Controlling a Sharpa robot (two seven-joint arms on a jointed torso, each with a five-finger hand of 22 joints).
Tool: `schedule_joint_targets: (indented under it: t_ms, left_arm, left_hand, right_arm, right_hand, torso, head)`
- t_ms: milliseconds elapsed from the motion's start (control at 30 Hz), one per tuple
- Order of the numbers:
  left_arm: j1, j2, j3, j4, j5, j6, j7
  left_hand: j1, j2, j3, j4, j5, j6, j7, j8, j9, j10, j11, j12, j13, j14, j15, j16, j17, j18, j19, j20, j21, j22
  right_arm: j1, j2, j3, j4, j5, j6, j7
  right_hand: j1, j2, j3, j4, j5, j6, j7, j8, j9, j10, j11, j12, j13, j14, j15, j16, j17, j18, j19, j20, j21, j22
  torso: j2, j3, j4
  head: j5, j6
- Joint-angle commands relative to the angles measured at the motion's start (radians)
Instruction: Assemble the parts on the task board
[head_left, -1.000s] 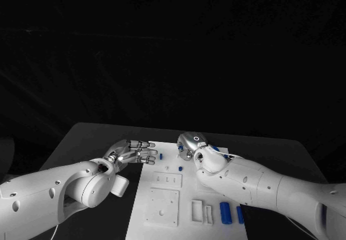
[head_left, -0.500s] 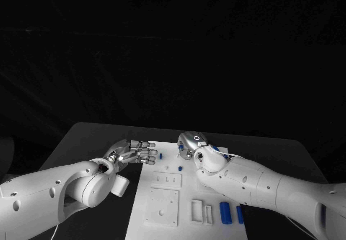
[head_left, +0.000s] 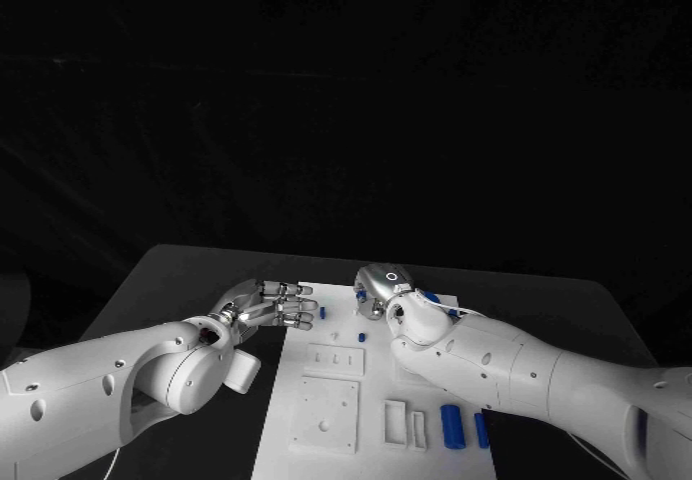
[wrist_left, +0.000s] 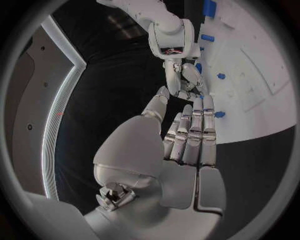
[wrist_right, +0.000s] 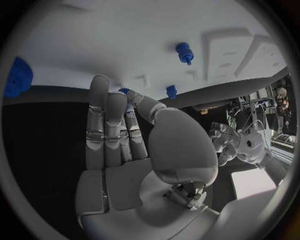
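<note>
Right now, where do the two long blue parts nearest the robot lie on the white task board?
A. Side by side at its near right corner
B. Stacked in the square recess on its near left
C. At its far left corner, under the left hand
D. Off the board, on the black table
A: in the head view the two long blue parts lie side by side at the near right corner of the task board.

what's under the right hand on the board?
The right hand hangs over the task board's far edge. The right wrist view shows a small blue part at its fingers; whether they pinch it is covered.
</note>
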Motion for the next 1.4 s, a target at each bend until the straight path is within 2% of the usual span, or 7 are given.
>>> schedule_joint_targets:
  t_ms: [33,567,667,867,933,1100,1400]
  left_arm:
    - [0.002,0.003,0.001,0.001,0.004,0.017,0.003]
    - [0.002,0.004,0.001,-0.003,0.004,0.016,0.001]
    - [0.002,0.004,0.001,-0.003,0.004,0.015,0.000]
    - [0.002,0.001,0.001,-0.005,0.004,0.014,-0.002]
    - [0.002,-0.001,0.001,-0.005,0.004,0.013,-0.002]
    - [0.002,-0.009,0.001,-0.007,0.004,0.008,0.000]
    - [0.003,-0.026,0.001,-0.021,0.001,0.013,0.013]
  left_hand:
    - [-0.005,-0.001,-0.001,0.002,-0.003,-0.005,-0.002,0.002,0.000,-0.004,0.004,0.004,0.001,-0.004,0.004,0.000,0.001,-0.014,0.002,0.000,0.002,-0.001]
    - [-0.005,-0.002,-0.001,0.003,-0.003,-0.009,-0.002,0.002,0.000,-0.006,0.004,0.005,0.002,-0.005,0.004,0.000,0.001,-0.013,0.002,0.000,0.001,-0.001]
    - [-0.005,-0.002,-0.001,0.003,-0.003,-0.009,-0.002,0.002,0.000,-0.006,0.004,0.005,0.002,-0.005,0.004,0.000,0.001,-0.013,0.002,0.000,0.001,-0.001]
    - [-0.005,-0.001,0.000,0.005,0.000,-0.012,-0.001,0.002,0.000,-0.007,0.005,0.005,0.002,-0.005,0.004,0.000,0.001,-0.013,0.002,0.000,0.001,-0.001]
    - [-0.005,-0.001,0.000,0.005,0.000,-0.012,-0.001,0.002,0.000,-0.007,0.005,0.005,0.002,-0.005,0.004,0.000,0.001,-0.013,0.002,0.000,0.001,-0.001]
    - [-0.005,-0.001,0.000,0.005,0.000,-0.012,-0.001,0.002,0.000,-0.007,0.005,0.005,0.002,-0.005,0.004,0.000,0.001,-0.013,0.002,0.000,0.001,-0.001]
    - [0.000,0.000,0.005,0.000,0.009,-0.002,-0.002,0.003,0.001,-0.002,0.003,0.005,0.002,-0.006,0.004,0.000,0.001,-0.013,0.001,0.000,0.001,-0.001]
  right_arm:
    - [-0.002,0.006,-0.001,-0.002,-0.007,0.033,0.013]
    - [-0.002,0.010,-0.001,-0.020,0.014,0.023,0.020]
    - [-0.002,0.008,-0.001,-0.017,0.029,0.010,0.024]
    - [-0.001,-0.007,0.001,0.007,0.060,-0.030,0.038]
    - [0.000,-0.016,0.008,0.022,0.070,-0.037,0.040]
    - [0.007,-0.039,0.033,0.064,0.085,-0.034,0.041]
    - [0.034,-0.149,0.108,0.172,0.142,0.024,0.058]
  right_hand:
    - [0.001,-0.008,-0.008,0.001,-0.001,-0.006,0.003,0.001,0.000,-0.009,-0.002,0.005,0.001,-0.001,-0.002,0.006,0.001,0.016,0.001,0.002,-0.006,0.002]
    - [0.005,-0.053,-0.034,0.012,-0.008,-0.107,0.021,0.000,-0.004,-0.132,0.032,0.005,0.000,0.000,0.021,-0.016,-0.011,0.025,0.008,0.024,-0.042,-0.007]
    - [0.018,-0.049,-0.111,0.035,0.025,-0.126,0.023,0.002,-0.003,-0.163,0.037,0.005,0.000,0.001,0.025,-0.024,-0.015,0.028,0.019,0.029,-0.068,-0.026]
    - [0.006,-0.058,-0.163,0.075,0.060,-0.130,0.027,0.000,-0.004,-0.184,0.041,0.005,0.000,0.002,0.026,-0.022,-0.013,0.022,0.041,0.030,-0.093,-0.050]
    - [0.005,-0.060,-0.175,0.086,0.065,-0.131,0.026,0.000,-0.004,-0.186,0.041,0.005,0.000,0.001,0.026,-0.020,-0.013,0.021,0.044,0.030,-0.098,-0.056]
    - [-0.004,-0.067,-0.248,0.117,0.107,-0.139,0.022,0.000,-0.004,-0.176,0.038,0.005,0.000,0.000,0.022,-0.020,-0.011,0.008,0.048,0.026,-0.100,-0.069]
    - [0.023,-0.069,-0.385,0.163,0.145,-0.155,0.026,0.000,-0.004,-0.147,0.032,0.005,0.001,0.000,0.017,-0.017,-0.002,0.007,0.049,0.021,-0.086,-0.108]
  torso:
    - [0.001,-0.0014,0.0004]
    - [0.001,-0.0033,-0.0003]
    - [0.001,-0.0028,-0.0001]
    - [0.000,-0.0018,-0.0032]
    - [0.000,-0.0015,-0.0025]
    - [0.001,0.0006,-0.0117]
    - [-0.005,0.0103,-0.0311]
  head:
    - [-0.003,-0.002]
    - [-0.003,-0.004]
    - [-0.003,-0.005]
    - [0.000,-0.004]
    - [-0.001,-0.002]
    - [0.001,0.005]
    - [0.011,0.016]
